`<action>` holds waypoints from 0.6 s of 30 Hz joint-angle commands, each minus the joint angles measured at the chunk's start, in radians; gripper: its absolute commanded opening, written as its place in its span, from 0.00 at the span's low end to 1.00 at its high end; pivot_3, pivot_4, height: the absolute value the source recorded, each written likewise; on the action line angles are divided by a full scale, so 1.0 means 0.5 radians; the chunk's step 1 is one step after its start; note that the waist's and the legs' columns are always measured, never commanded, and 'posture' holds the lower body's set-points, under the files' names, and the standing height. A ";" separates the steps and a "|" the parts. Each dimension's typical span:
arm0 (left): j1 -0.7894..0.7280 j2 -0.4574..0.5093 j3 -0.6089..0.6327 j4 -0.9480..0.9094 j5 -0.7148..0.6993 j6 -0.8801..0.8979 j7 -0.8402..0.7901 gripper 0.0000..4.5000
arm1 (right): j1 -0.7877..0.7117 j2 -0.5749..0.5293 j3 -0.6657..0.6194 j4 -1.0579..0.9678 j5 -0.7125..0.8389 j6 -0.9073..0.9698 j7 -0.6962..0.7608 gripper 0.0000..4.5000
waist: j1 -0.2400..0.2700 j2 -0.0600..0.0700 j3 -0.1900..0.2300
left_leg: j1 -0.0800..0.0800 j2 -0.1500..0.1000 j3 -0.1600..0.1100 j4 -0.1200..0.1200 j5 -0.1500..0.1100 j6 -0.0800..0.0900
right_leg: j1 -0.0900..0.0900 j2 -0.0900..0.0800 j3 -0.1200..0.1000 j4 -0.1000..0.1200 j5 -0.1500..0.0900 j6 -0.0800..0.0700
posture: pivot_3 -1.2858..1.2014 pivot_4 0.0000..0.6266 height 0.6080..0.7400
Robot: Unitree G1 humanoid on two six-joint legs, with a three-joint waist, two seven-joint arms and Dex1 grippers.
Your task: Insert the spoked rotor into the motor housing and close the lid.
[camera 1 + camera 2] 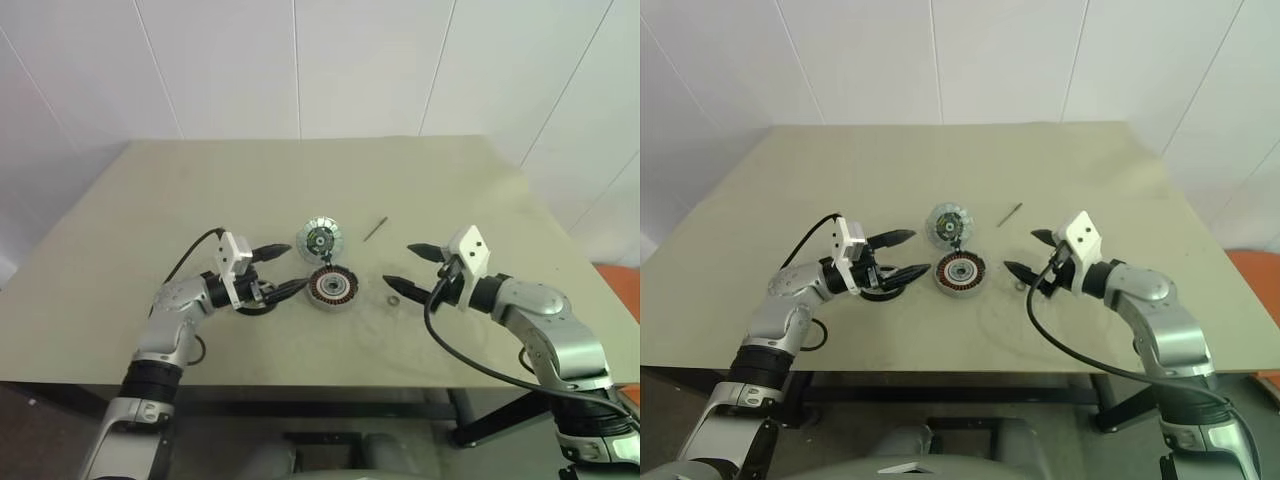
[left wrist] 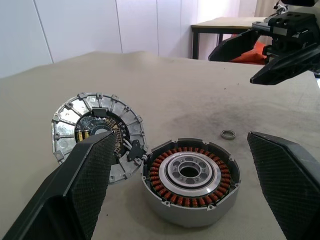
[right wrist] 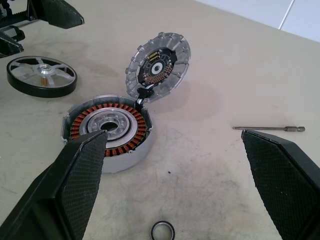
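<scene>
Left gripper (image 1: 281, 268) seen hovering low over table (image 1: 120, 270), jaws spread wide, nothing held. Spoked rotor (image 3: 41, 75) parked flat on table just beside it. Motor housing (image 1: 334, 288) found mid-table, copper windings exposed, lid (image 1: 320, 241) lying open, touching its far edge. Small washer ring (image 1: 394, 298) and thin bit (image 1: 375, 229) spotted further right. Right gripper (image 1: 406, 267) also gaping wide, empty, near ring.

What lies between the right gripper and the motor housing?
A small washer ring lies on the table between the right gripper and the motor housing, seen in the left eye view.
</scene>
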 commanded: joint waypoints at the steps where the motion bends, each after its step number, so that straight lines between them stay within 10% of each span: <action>1: -0.056 0.000 0.004 -0.042 0.002 -0.028 -0.012 1.00 | -0.015 -0.003 0.025 0.040 -0.036 -0.053 0.019 1.00 | -0.001 0.000 0.000 | 0.000 0.000 0.000 0.000 0.000 0.000 | 0.000 0.000 0.000 0.000 0.000 0.000 | 0.52 0.00 1.00; 18: -0.040 -0.013 -0.008 -0.091 0.001 -0.018 0.002 1.00 | 0.096 0.209 0.155 0.525 -0.197 -0.285 -0.014 1.00 | -0.002 0.000 -0.001 | 0.001 0.000 0.000 0.001 0.000 0.000 | 0.001 0.001 0.000 0.002 0.000 0.000 | 0.52 0.00 1.00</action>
